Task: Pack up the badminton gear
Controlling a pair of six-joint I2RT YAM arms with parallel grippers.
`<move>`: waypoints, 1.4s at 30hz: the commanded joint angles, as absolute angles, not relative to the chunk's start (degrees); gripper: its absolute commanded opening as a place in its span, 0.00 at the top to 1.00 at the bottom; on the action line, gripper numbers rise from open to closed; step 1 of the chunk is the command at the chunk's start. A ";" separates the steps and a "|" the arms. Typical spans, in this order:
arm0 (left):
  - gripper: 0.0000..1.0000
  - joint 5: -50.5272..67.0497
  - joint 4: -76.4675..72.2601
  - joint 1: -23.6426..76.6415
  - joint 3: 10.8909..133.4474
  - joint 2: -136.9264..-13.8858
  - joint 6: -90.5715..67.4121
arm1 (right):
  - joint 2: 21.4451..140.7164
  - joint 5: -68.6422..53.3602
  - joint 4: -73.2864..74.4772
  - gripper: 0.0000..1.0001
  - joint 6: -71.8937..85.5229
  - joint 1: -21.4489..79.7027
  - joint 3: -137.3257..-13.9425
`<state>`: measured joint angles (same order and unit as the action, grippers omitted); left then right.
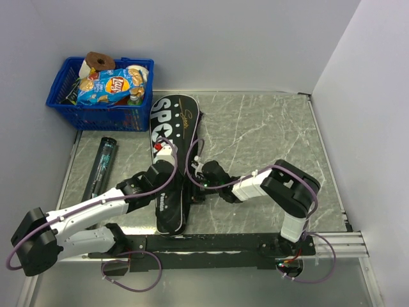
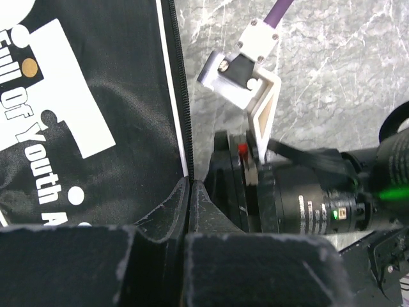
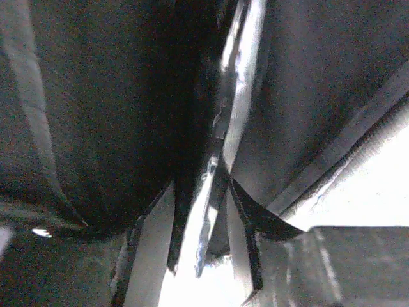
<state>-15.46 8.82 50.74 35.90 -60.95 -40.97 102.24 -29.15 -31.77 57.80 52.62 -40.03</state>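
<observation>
Straight to the trouble spot: the right-hand zip edge of the black bag (image 1: pixel 176 118), flat in the middle of the table (image 1: pixel 268 134) with the SPORT lettering up. Crowding that same edge, both claws at once.

Left gripper (image 2: pixel 190 192): pinched fully together right on the zip line. Cannot say whether any cloth is actually nipped between the tips. Right gripper (image 1: pixel 203 176): just beside it, nose in against the fabric. It stands partly open, but impossible to tell whether it has hold of anything; nothing from its own camera but dark, blurred folds.

Biggest risk, as a judgement: a knock between the two wrists, given so little room. Next, a snag from the purple cable (image 1: pixel 192 157) looping over the bag. Also a chance of dragging the whole bag instead of lifting the flap, or of thin cloth slipping free.

No sign of the rackets; possibly inside the bag, cannot tell.

Off to the left, well apart: the dark tube (image 1: pixel 101 163), with the left forearm lying between it and the bag. Behind it, the blue basket (image 1: pixel 96 118) with its crisp packet (image 1: pixel 108 86), near the bag's far end.
</observation>
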 commanded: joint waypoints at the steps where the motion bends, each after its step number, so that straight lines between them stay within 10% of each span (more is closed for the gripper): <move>1: 0.99 -10.46 5.54 51.77 36.30 -58.19 -41.92 | 99.85 -25.49 -37.10 0.49 55.37 52.38 -39.38; 17: 0.99 -7.82 3.43 51.68 36.30 -58.27 -41.40 | 84.91 -17.58 -25.84 0.36 50.01 50.89 -28.04; 42: 0.99 -7.38 2.99 51.59 36.65 -58.97 -41.22 | 80.24 -19.86 -36.82 0.65 53.00 51.42 -22.32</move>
